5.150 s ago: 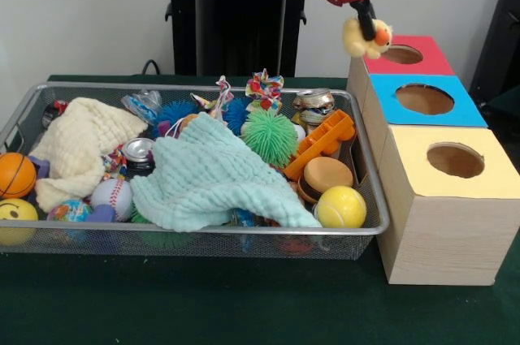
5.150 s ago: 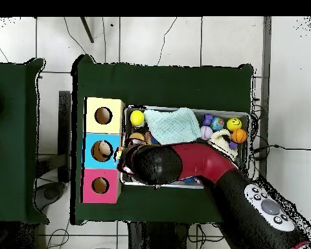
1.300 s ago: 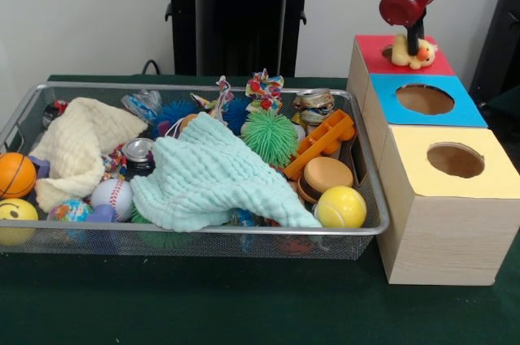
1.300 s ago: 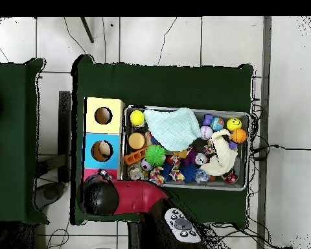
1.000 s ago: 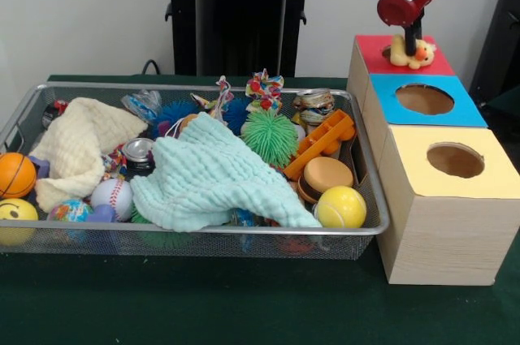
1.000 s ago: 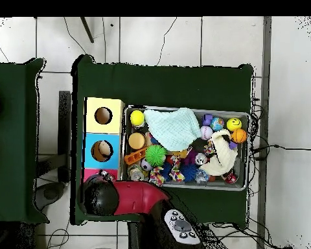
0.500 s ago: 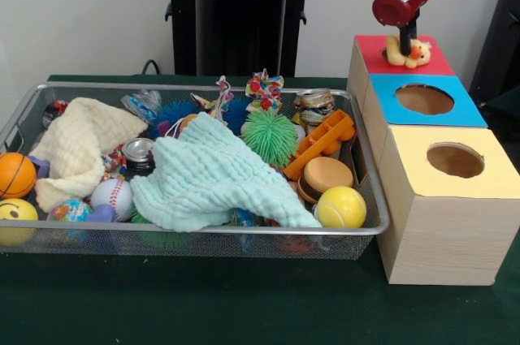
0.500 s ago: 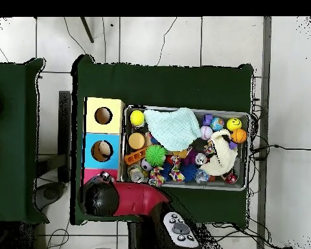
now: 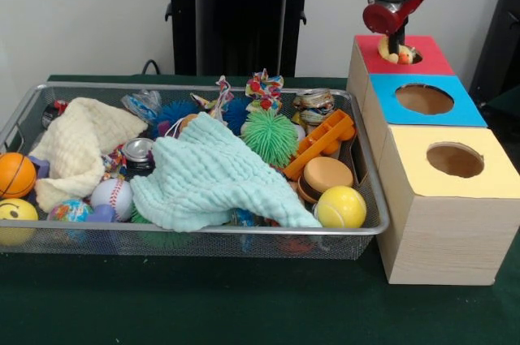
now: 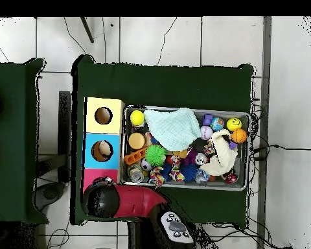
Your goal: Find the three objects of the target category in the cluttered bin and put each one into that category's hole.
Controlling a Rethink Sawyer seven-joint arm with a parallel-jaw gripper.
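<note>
Item: yellow duck (image 9: 396, 55). It sits low in the hole (image 9: 404, 54) of the red-topped box (image 9: 422, 61), at the hole's left side in the front view; only a yellow curve and an orange spot facing the camera show above the red surface. Its long axis cannot be judged, since most of the body is below the rim.

Item: my hand (image 9: 394, 43). It hangs straight down from the red wrist over the same hole, its dark tip reaching the duck. It still grips the duck; the fingers are not separable in either view. In the overhead view my arm (image 10: 135, 202) lies across the red-topped box and hides it, the wrist end over the box.

Item: blue-topped box (image 9: 424, 100) and yellow-topped box (image 9: 451, 168). They stand in a row in front of the red one on the green counter (image 9: 244, 304).

Item: the bin (image 9: 203, 231). It stands just beside the boxes and holds a mint cloth (image 9: 211, 178), a cream cloth (image 9: 77, 146), a green spiky ball (image 9: 270, 136), a yellow tennis ball (image 9: 340, 207), a baseball (image 9: 111, 197), a small basketball (image 9: 15, 174), an orange plastic piece (image 9: 321, 144) and crushed cans (image 9: 313, 105).
</note>
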